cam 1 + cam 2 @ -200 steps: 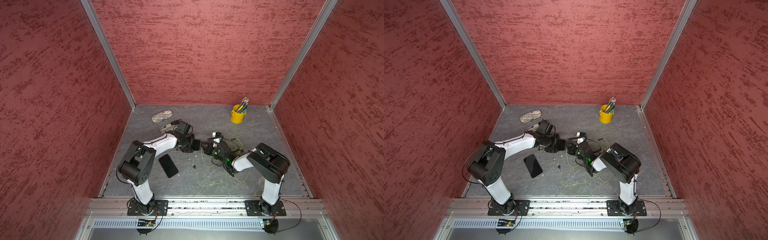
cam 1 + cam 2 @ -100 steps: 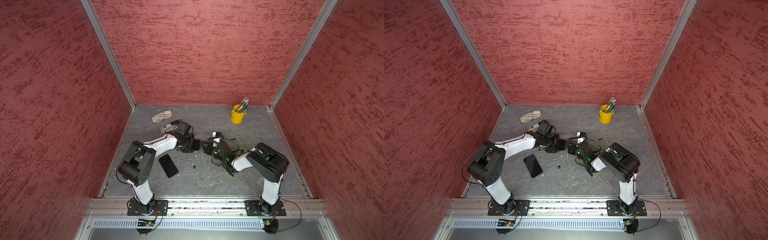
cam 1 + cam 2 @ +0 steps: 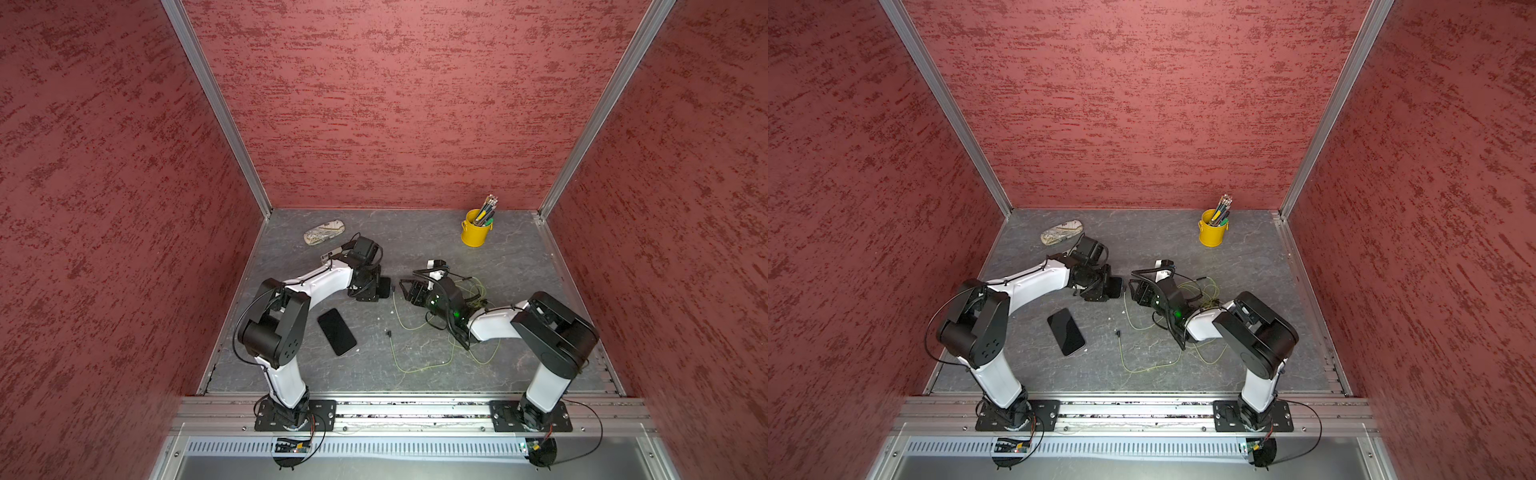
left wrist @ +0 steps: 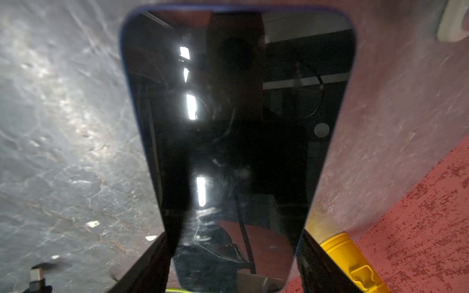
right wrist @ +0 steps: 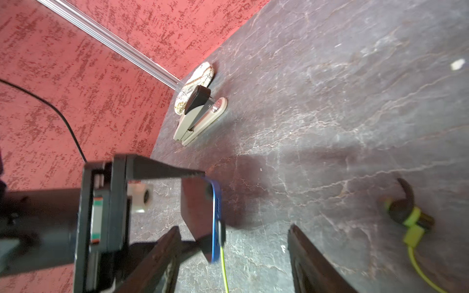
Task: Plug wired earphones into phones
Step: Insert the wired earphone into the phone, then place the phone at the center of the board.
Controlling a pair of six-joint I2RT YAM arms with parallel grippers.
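- right wrist view: the held phone (image 5: 200, 210) shows edge-on, and a black plug (image 5: 222, 231) sits against its blue end with the yellow-green cable (image 5: 223, 269) trailing from it. i judge it seated, though blur keeps me from being sure.
- my left pincer (image 4: 233, 253) is clamped on that phone's two long sides.
- my right pincer (image 5: 234, 227) stands apart, a finger either side of the plug in this view, gripping nothing.
- in both top views the second phone (image 3: 336, 331) lies flat on the table (image 3: 415, 232) near my left arm, and a loose plug (image 3: 389, 332) lies near it, unconnected.
- step in hand, as i read it: the first pair is joined and the second is not yet begun.
- the next move calls for drawing the right pincer back without snagging the cable, setting the held phone down gently, then pinching the loose plug in line with the second phone's port.
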